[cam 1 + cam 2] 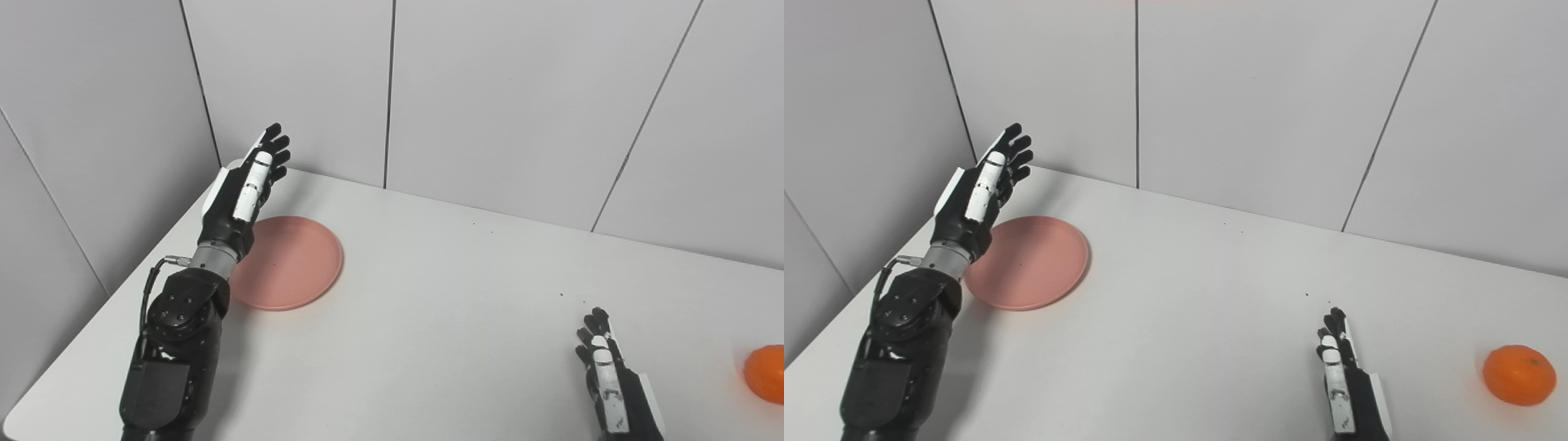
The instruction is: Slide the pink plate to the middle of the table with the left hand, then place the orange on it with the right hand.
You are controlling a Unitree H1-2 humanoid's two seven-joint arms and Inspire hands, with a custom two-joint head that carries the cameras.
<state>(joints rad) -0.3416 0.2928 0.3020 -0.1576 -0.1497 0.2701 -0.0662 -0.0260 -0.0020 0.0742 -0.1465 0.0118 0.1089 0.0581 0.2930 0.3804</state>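
A pink plate (294, 262) lies flat on the white table, toward its left side. My left hand (245, 190) is raised above the plate's left rim, fingers stretched out toward the back wall, open and holding nothing. An orange (1519, 375) sits on the table at the far right, partly cut off by the frame edge in the left eye view. Near the front edge my right hand (1344, 380) rests low, fingers extended and open, a good way left of the orange.
The table's left edge (116, 294) runs close beside my left forearm. Grey wall panels (490, 92) stand right behind the table. A few small dark specks (561, 295) dot the tabletop near the right hand.
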